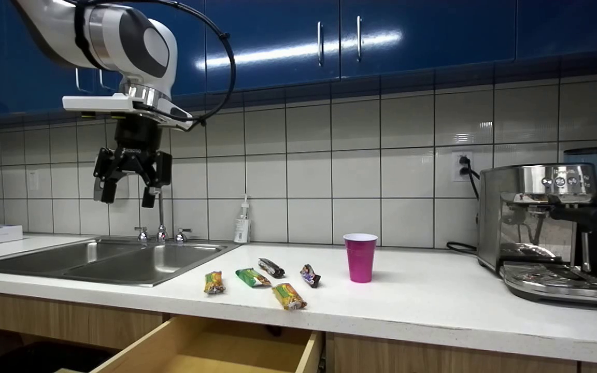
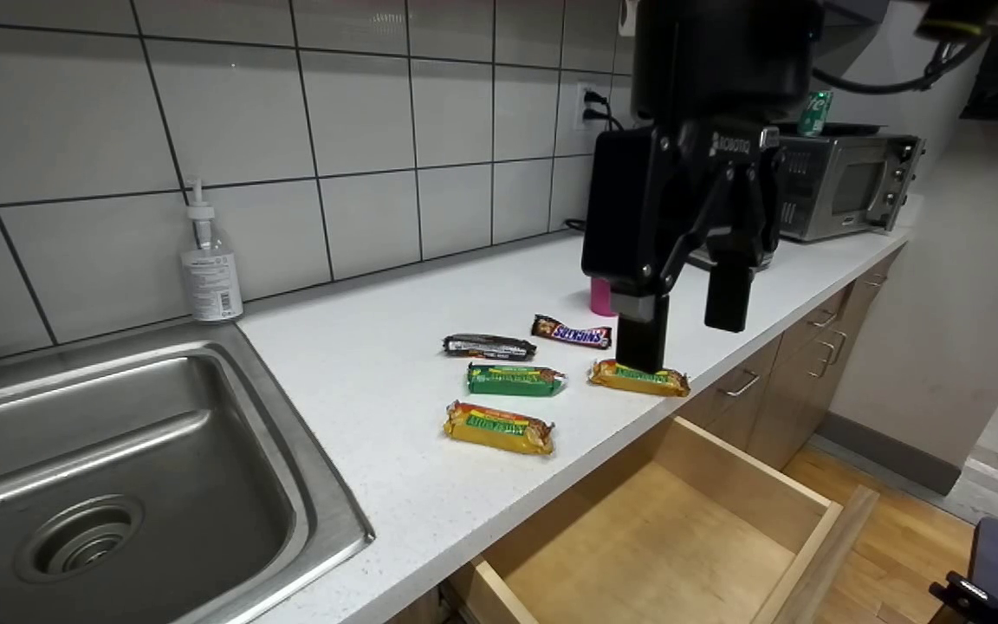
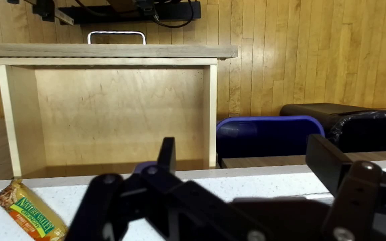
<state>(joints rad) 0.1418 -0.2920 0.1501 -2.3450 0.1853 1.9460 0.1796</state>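
My gripper [image 1: 128, 198] is open and empty, pointing down, high above the sink side of the counter in an exterior view. Its spread fingers also show in the wrist view [image 3: 245, 150]. Several wrapped bars lie on the white counter: a yellow bar [image 2: 499, 427] nearest the sink, a green bar [image 2: 515, 380], a dark bar [image 2: 489, 347], a Snickers bar [image 2: 571, 332], and another yellow bar [image 1: 288, 296] near the front edge. One yellow Nature Valley bar [image 3: 34, 214] shows in the wrist view. A pink cup [image 1: 360, 259] stands upright beyond them. The wooden drawer [image 3: 122, 110] below is pulled open and empty.
A steel double sink [image 1: 143, 264] with a faucet [image 1: 161, 233] is set into the counter. A soap bottle [image 2: 211, 269] stands behind it. An espresso machine [image 1: 542, 233], a toaster oven [image 2: 845, 186], blue wall cabinets [image 1: 272, 41] and a blue bin [image 3: 270, 118] are around.
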